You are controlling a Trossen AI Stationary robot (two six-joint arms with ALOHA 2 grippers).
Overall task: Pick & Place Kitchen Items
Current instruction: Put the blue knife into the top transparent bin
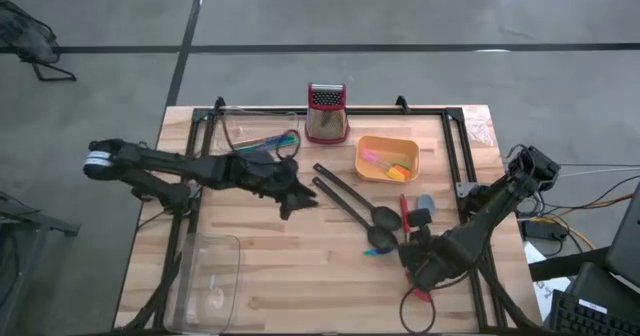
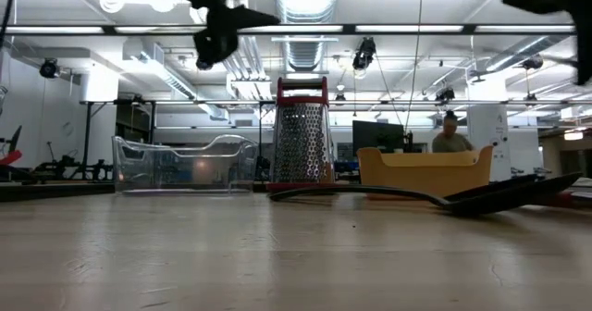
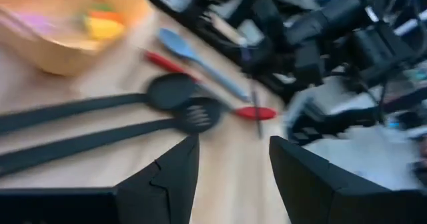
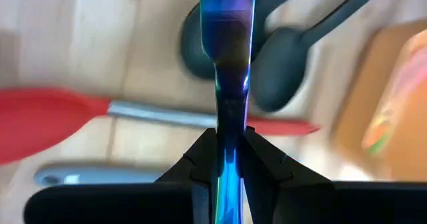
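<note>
The right hand [image 4: 227, 159] was clamped on a rainbow-tinted piece of cutlery [image 4: 228, 64], its long axis running straight out past the fingers, above the black spoons [image 4: 283, 67]. The orange tub [image 1: 386, 159] lay beyond those spoons (nearer this arm, I judged); the left hand [image 3: 230, 177] hung wide apart, holding nothing.

two dark jointed arms; left arm [image 1: 190, 171] with white band at base; matte black angular fingers [image 3: 167, 184].

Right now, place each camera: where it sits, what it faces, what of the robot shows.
High: overhead, straight down; both arms, table.
Low: table height, facing the room; grater, arms overhead.
Left wrist: over two black spoons; left gripper open.
Right wrist: right gripper shut on iridescent utensil.
Both wrists share the red spatula.
</note>
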